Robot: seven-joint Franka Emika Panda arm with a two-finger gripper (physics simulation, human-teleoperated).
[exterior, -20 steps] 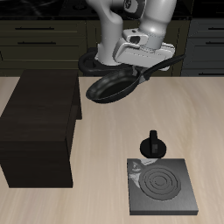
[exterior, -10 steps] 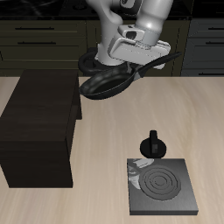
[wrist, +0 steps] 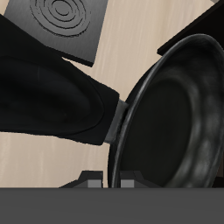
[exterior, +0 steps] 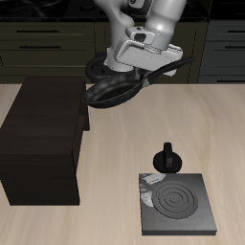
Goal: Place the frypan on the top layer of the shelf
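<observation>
The frypan [exterior: 113, 89], round, black and glossy-rimmed, hangs tilted in the air above the table, close to the back corner of the shelf [exterior: 43, 134]. My gripper [exterior: 150, 63] is shut on its rim, beside the long black handle [exterior: 177, 65]. The shelf is a large dark boxy cabinet with a flat top, and nothing lies on that top. In the wrist view the pan bowl [wrist: 179, 114] and its handle [wrist: 44, 87] fill most of the frame, with my fingertips [wrist: 92, 178] just showing at the edge. A dark corner of the shelf [wrist: 194, 24] lies beyond the pan.
A square dark stove plate [exterior: 175, 203] with spiral rings sits near the table's front edge; it also shows in the wrist view [wrist: 68, 22]. A small black knob [exterior: 168, 158] stands just behind it. Dark kitchen cabinets line the back.
The gripper has carried the frypan a little higher and toward the shelf. The grip on the rim is unchanged.
</observation>
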